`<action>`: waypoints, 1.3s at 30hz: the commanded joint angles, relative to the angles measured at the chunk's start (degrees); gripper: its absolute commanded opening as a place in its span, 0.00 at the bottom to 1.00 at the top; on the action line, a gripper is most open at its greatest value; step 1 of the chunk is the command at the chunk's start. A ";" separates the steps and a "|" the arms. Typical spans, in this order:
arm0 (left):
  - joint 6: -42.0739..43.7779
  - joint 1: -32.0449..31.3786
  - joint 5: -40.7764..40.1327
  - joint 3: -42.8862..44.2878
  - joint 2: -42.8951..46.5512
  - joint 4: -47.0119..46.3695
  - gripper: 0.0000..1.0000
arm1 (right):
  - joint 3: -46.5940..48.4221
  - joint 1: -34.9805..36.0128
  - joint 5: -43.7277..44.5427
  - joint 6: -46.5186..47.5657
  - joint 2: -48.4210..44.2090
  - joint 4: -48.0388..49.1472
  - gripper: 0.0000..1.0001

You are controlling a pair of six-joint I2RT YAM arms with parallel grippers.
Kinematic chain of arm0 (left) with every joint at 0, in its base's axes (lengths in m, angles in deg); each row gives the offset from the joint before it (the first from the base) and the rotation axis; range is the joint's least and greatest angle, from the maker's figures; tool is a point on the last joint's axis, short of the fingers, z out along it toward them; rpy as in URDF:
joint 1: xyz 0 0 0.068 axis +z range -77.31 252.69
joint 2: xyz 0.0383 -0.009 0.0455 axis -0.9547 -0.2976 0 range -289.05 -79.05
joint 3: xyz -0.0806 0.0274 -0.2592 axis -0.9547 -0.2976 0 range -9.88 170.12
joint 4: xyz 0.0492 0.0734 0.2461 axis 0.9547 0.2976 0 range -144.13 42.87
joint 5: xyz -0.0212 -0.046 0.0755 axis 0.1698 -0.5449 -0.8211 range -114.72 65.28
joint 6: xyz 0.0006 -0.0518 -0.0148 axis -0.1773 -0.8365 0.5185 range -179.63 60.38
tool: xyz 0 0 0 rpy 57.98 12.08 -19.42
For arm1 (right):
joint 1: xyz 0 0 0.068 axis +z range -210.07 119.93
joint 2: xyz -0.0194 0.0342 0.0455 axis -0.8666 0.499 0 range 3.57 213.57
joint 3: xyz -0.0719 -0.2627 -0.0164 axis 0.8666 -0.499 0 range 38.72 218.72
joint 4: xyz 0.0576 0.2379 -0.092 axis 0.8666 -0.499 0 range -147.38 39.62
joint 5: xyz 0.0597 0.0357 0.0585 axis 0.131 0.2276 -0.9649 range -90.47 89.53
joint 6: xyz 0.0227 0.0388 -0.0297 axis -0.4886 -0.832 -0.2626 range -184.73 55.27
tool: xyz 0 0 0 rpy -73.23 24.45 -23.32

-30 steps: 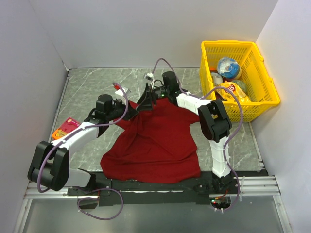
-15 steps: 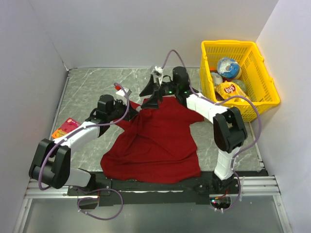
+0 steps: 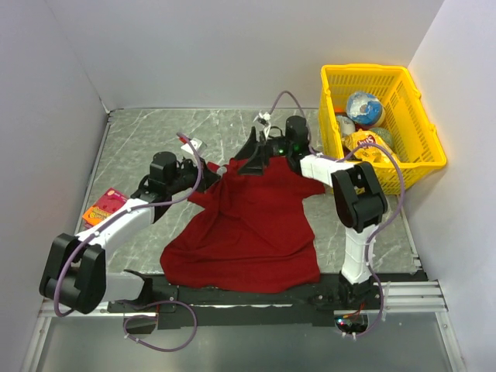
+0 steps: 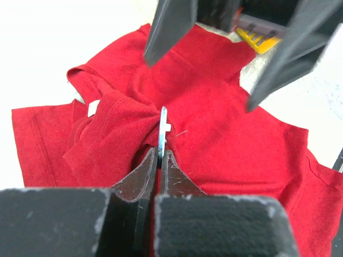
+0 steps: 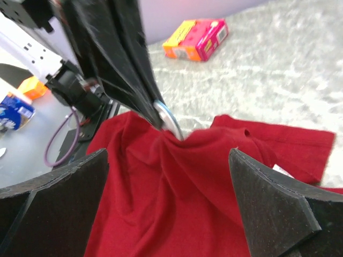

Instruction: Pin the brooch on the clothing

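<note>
Brooch: thin metallic disc seen edge-on, pinched by its rim against a raised ridge of fabric; a fine wire juts out beside it.
Clothing: dark-red T-shirt of soft matte knit, lying rumpled on the counter, with folds gathered toward the disc.
Left end effector: fingers almost together, clamped on the disc.
Right end effector: fingers wide apart above the shirt, holding nothing.
Piercing: I cannot tell whether the wire has gone through the cloth.
Risk, slip: the smooth rim sits in a narrow pinch and may twist or pop free.
Risk, drag: nothing anchors the limp knit, so a push may bunch it rather than pierce it.
</note>
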 commanded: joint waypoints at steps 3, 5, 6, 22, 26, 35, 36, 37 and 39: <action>0.87 -0.37 2.44 -1.54 2.52 -4.59 0.01 | 1.22 0.63 -2.04 -9.99 4.60 15.51 1.00; 0.87 -0.45 2.79 -1.37 2.35 -4.50 0.01 | 1.48 0.98 -1.61 -16.04 6.88 23.66 1.00; 0.87 -0.54 2.71 -1.37 2.26 -4.50 0.01 | 1.83 1.33 -1.43 -17.82 7.59 25.63 0.99; 1.14 -1.51 2.18 -0.93 1.82 -3.71 0.01 | 6.49 4.24 -2.83 -30.31 15.07 40.58 0.86; 0.96 -1.51 1.91 -1.10 2.08 -3.97 0.01 | 6.58 4.41 -3.19 -29.88 14.98 39.27 0.84; 1.31 -1.42 1.56 -1.02 1.82 -3.62 0.01 | 4.65 3.45 -4.94 -31.98 14.54 43.31 0.86; 1.31 -1.51 1.56 -1.02 1.90 -3.62 0.01 | 4.39 3.27 -5.12 -31.81 14.37 43.49 0.87; 1.31 -1.51 1.47 -1.02 2.08 -3.53 0.01 | 3.25 3.09 -4.51 -31.64 14.28 43.84 0.88; 1.31 -1.51 1.39 -1.10 2.17 -3.53 0.01 | 2.54 2.92 -4.42 -30.23 13.93 42.88 0.90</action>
